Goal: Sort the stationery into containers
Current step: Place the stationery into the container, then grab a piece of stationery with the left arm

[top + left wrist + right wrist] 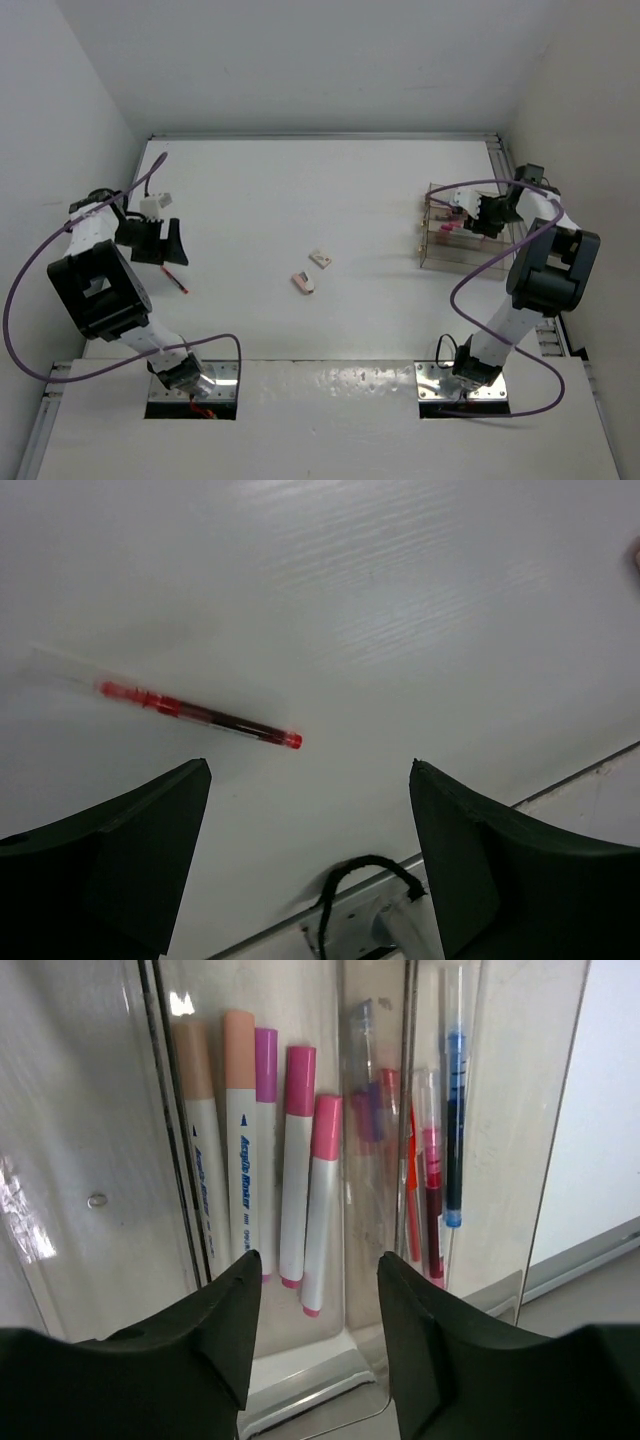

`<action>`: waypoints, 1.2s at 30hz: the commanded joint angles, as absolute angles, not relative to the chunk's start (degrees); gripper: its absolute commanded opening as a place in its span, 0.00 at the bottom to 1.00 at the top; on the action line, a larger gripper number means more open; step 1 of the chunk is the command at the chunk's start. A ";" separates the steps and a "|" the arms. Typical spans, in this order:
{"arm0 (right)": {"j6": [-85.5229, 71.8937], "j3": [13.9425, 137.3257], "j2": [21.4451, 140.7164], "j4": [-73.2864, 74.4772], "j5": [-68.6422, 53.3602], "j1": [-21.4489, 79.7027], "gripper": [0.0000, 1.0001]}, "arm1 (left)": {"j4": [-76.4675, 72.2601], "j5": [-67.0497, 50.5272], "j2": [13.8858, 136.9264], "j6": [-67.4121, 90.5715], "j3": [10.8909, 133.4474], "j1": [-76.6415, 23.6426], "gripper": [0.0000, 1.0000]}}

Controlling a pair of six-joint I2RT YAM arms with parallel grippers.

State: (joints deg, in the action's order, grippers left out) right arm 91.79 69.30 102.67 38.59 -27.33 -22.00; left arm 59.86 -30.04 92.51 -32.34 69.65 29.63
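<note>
While my left gripper (310, 770) hangs wide and empty over the table (400, 600), a red pen (200, 715) lies just ahead of it. My right gripper (320, 1265) is half spread, holding nothing, above the clear box (80, 1160), whose slots hold pink-capped markers (298, 1160). Two erasers (303, 283) lie mid-table.

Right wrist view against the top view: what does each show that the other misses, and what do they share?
Only the right wrist view: the contents one by one, white markers with pink and peach caps in one slot, thin red and blue pens in slots beside them. Only the top view: two erasers mid-table, a red pen beside the left gripper, both arms. Both: the clear box and the right gripper, jaws apart, over it.
</note>
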 commanded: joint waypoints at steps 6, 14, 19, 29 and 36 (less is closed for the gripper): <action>80.69 71.28 96.60 37.88 -34.62 -21.45 0.51 | 52.47 -22.51 93.24 -17.41 65.74 33.48 0.76; 73.66 67.51 88.35 40.51 -42.53 -20.57 0.51 | 48.26 -24.70 102.83 -8.97 68.03 33.05 0.63; 72.25 66.18 83.94 42.88 -45.44 -19.95 0.51 | 45.88 -21.54 106.34 -5.81 67.68 33.05 0.56; 67.24 67.15 79.72 45.44 -49.83 -17.40 0.51 | 43.68 -16.08 111.88 -3.08 66.97 29.80 0.31; 58.12 67.76 77.35 46.85 -53.43 -14.68 0.51 | 44.38 -25.02 113.74 -6.22 67.50 27.60 0.00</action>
State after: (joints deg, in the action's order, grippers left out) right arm 64.03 66.54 79.79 45.91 -48.03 -15.75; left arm 49.06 -21.78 110.59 -3.29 69.01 29.82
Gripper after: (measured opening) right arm 0.512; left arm 0.043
